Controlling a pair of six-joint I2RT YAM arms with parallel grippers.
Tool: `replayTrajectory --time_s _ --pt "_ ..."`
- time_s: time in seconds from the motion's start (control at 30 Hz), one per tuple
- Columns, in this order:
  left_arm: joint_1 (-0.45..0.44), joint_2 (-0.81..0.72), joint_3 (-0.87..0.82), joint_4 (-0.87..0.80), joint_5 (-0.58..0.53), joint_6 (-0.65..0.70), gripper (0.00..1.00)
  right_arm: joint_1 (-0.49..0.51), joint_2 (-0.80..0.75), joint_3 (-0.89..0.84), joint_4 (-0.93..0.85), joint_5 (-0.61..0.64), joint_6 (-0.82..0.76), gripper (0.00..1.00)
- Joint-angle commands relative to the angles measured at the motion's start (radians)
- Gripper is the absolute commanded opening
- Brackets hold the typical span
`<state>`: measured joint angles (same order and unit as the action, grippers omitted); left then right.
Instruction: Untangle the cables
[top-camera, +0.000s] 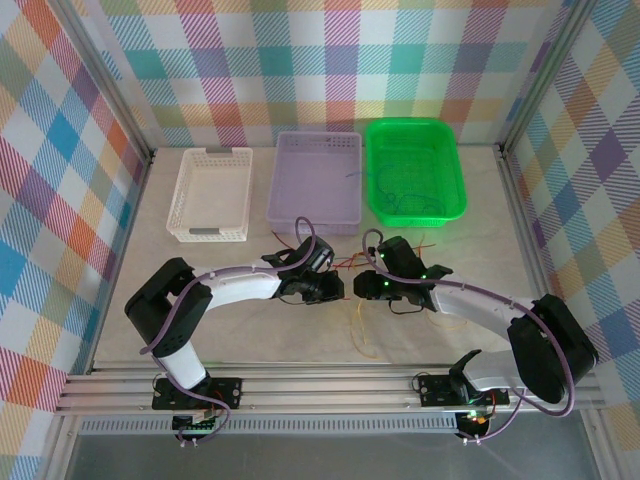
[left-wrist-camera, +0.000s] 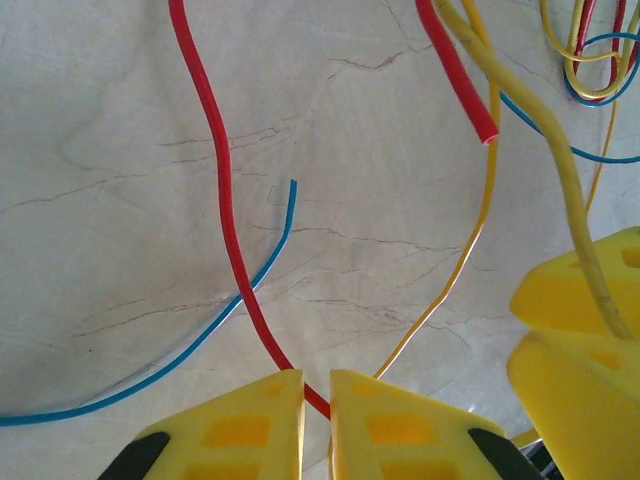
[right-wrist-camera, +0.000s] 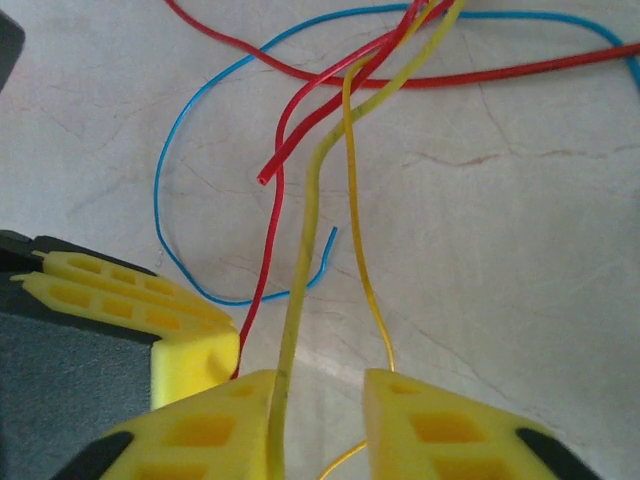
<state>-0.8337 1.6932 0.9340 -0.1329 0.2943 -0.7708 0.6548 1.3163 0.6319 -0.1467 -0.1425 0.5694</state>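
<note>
The cables lie tangled on the table between my two grippers. My left gripper is closing on a red cable, which runs up from its jaws across a blue cable. My right gripper is open. A thick yellow cable runs between its fingers, lying against the left one. A thin orange wire passes behind its right finger. A cut red end and a blue loop lie just beyond. The two grippers sit close together, tip to tip.
At the back stand a white basket, a purple basket and a green basket with thin wires in it. Thin yellow wires trail toward the near edge. The enclosure walls stand on both sides.
</note>
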Motion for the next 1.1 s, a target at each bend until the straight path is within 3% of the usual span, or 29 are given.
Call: replayTrajectory --time_s 0.0,0.1,0.33,0.47,0.8,0.87,0.97,1.07 --pt "-0.012 0.012 0.03 -0.037 -0.017 0.016 0.13 0.005 -0.024 -0.002 -0.001 0.018 0.001 0.15" --pt "-0.013 0.023 0.031 -0.035 -0.02 0.018 0.11 0.004 -0.068 0.022 -0.061 0.049 -0.023 0.0" --pt "-0.012 0.047 0.026 -0.037 -0.03 0.027 0.0 0.003 -0.287 0.135 -0.277 0.118 -0.103 0.0" --pt "-0.012 0.055 0.02 -0.03 -0.037 0.025 0.0 -0.003 -0.366 0.284 -0.445 0.129 -0.161 0.0" --pt "-0.009 -0.036 0.002 0.014 -0.038 0.028 0.0 -0.03 -0.382 0.601 -0.638 0.013 -0.249 0.0" --pt "-0.009 -0.097 -0.005 0.026 -0.051 0.036 0.1 -0.03 -0.38 0.606 -0.637 -0.011 -0.252 0.0" --pt "-0.008 -0.206 -0.046 0.081 -0.056 0.041 0.5 -0.03 -0.384 0.607 -0.633 -0.039 -0.25 0.0" --pt "-0.009 -0.339 -0.106 0.159 -0.063 0.052 0.74 -0.03 -0.392 0.604 -0.628 -0.043 -0.25 0.0"
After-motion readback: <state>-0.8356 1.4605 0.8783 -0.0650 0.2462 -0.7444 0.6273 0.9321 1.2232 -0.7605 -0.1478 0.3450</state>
